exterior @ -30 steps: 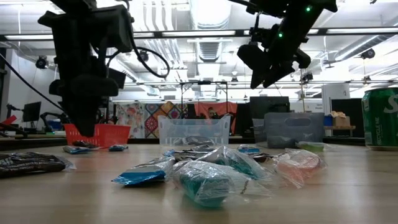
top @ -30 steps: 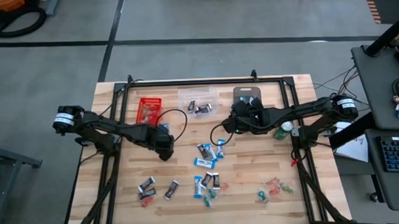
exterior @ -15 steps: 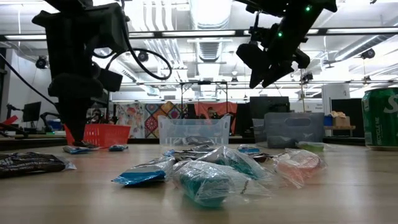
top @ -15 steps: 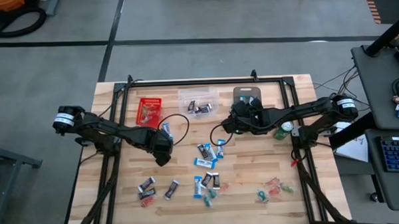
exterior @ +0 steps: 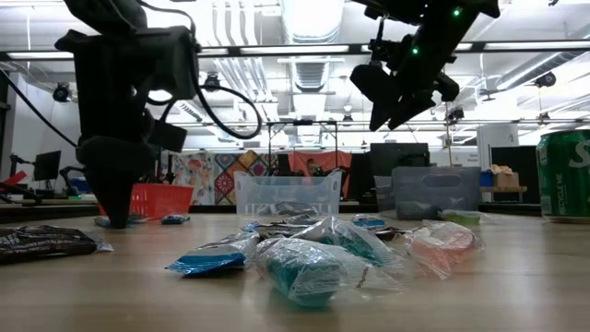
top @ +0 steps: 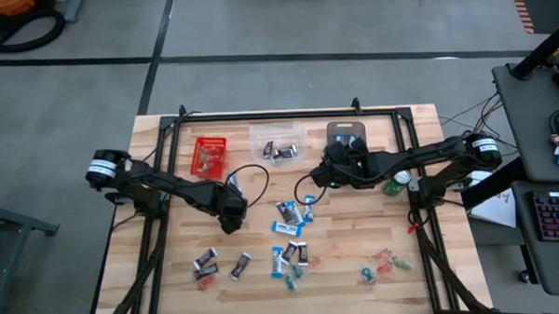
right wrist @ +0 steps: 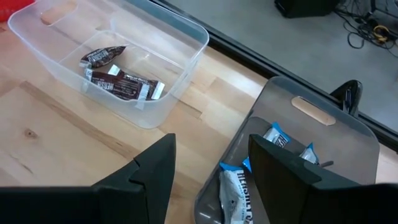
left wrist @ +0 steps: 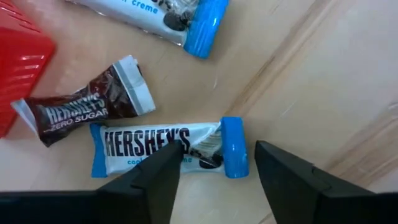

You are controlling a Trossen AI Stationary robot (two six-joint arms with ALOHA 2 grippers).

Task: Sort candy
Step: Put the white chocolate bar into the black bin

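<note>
My left gripper [left wrist: 216, 163] is open and low over the table next to the red bin [top: 208, 153]. Its fingers stand on either side of the blue end of a blue-and-white candy [left wrist: 155, 146] lying flat on the wood. A dark brown candy [left wrist: 87, 112] and another blue-and-white one [left wrist: 168, 12] lie close by. In the low view the left gripper [exterior: 115, 214] reaches table level. My right gripper [right wrist: 211, 180] is open and held high [exterior: 396, 101] over the grey bin [right wrist: 311, 143], which holds blue-and-white candy. The clear bin [right wrist: 112, 56] holds dark candy. My left gripper comes from above, pointing down, with its fingers [left wrist: 168, 163] astride the candy's blue end [left wrist: 233, 149]. Whether a finger touches the wrapper, I cannot tell. The candy lies flat on the table.
Loose candy is scattered over the table's middle [top: 291, 212] and near edge [top: 218, 264], with red and green sweets at the near right [top: 384, 263]. A green can [exterior: 564, 175] stands at the right. Black frame rails [top: 287, 115] run round the table.
My left gripper has come down toward the table beside the red bin, its fingers arriving at the candies there. The right arm has kept still.
</note>
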